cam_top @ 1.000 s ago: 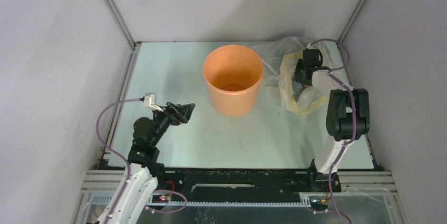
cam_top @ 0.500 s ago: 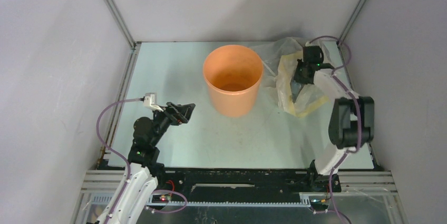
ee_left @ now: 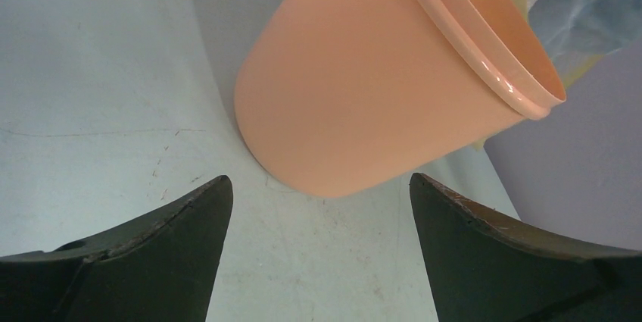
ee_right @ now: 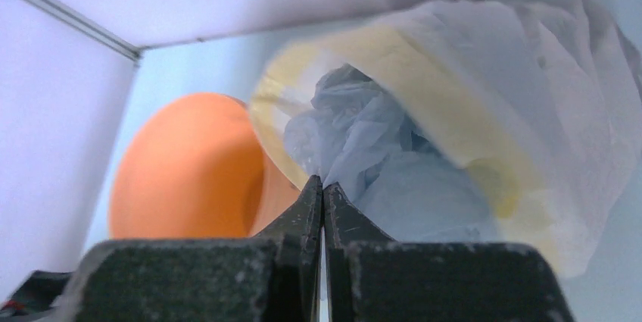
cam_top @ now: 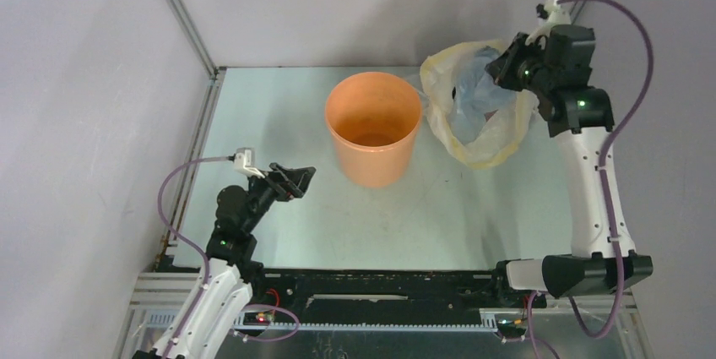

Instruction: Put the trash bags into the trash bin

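Note:
The orange trash bin (cam_top: 372, 160) stands upright in the middle of the table, also seen in the left wrist view (ee_left: 378, 87) and right wrist view (ee_right: 182, 170). Right of it, my right gripper (cam_top: 504, 67) is raised and shut (ee_right: 323, 182). Its tips pinch the pale blue-grey trash bag (cam_top: 473, 93) (ee_right: 378, 163). That film sits inside a clear-and-yellow plastic bundle (cam_top: 488, 144) (ee_right: 530, 95), which hangs lifted with it beside the bin's rim. My left gripper (cam_top: 297, 180) (ee_left: 318, 178) is open and low, left of the bin, holding nothing.
Grey walls with aluminium corner posts (cam_top: 179, 17) close in the pale green table (cam_top: 279, 114) on three sides. The arm bases and a black rail (cam_top: 380, 287) run along the near edge.
My right arm has risen high, lifting the trash bag and the clear-and-yellow bundle off the table toward the bin's right side. The left arm has barely moved.

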Controlling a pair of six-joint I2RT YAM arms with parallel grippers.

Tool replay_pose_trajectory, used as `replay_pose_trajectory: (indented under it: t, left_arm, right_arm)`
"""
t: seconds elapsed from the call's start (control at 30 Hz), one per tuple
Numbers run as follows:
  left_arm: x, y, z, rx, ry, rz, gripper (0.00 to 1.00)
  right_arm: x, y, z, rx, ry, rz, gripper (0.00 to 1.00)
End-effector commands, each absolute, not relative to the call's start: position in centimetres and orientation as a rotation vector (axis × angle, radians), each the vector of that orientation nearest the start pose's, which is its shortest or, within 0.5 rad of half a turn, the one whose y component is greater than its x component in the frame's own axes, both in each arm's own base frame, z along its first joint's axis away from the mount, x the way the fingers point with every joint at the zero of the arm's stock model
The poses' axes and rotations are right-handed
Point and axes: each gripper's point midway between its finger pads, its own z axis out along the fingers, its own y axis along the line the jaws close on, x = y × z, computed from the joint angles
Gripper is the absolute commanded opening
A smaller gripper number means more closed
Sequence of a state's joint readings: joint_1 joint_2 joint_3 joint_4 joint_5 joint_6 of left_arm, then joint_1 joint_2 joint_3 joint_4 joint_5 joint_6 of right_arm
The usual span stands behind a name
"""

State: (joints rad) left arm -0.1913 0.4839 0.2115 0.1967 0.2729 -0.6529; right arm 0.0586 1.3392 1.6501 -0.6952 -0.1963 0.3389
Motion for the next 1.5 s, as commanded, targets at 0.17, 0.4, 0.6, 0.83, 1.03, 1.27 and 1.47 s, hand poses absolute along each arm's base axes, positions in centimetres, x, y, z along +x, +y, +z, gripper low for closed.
replay_pose_trajectory:
  t: [0.17, 0.4, 0.6, 0.83, 1.03, 1.27, 1.47]
  left_arm:
    - [25.8, -13.3, 21.7, -0.139, 1.649, -0.896, 0.94]
    - [25.4, -14.6, 22.7, -0.094, 1.652, -0.922, 0.94]
    - [24.3, -16.3, 23.1, -0.053, 1.655, -0.968, 0.94]
    - [22.3, -17.7, 24.2, -0.001, 1.634, -1.039, 0.94]
    - [20.3, -19.2, 25.9, 0.086, 1.602, -1.13, 0.94]
    - [20.2, -19.6, 23.5, 0.063, 1.67, -1.128, 0.95]
    - [20.9, -19.5, 20.5, 0.044, 1.803, -1.037, 0.95]
  right_arm:
    - [34.0, 12.2, 47.2, -0.041, 1.796, 0.806, 0.0]
    - [28.5, 17.8, 47.2, -0.319, 1.798, 0.827, 0.0]
    - [24.4, 18.2, 43.9, -0.369, 1.847, 0.777, 0.0]
    - [17.3, 20.3, 39.1, -0.547, 1.879, 0.978, 0.0]
    - [13.7, 24.1, 33.0, -0.735, 1.993, 1.0, 0.0]
    - [14.8, 26.2, 26.9, -0.689, 2.124, 0.862, 0.51]
    - [19.0, 20.6, 24.4, -0.389, 2.169, 0.525, 0.86]
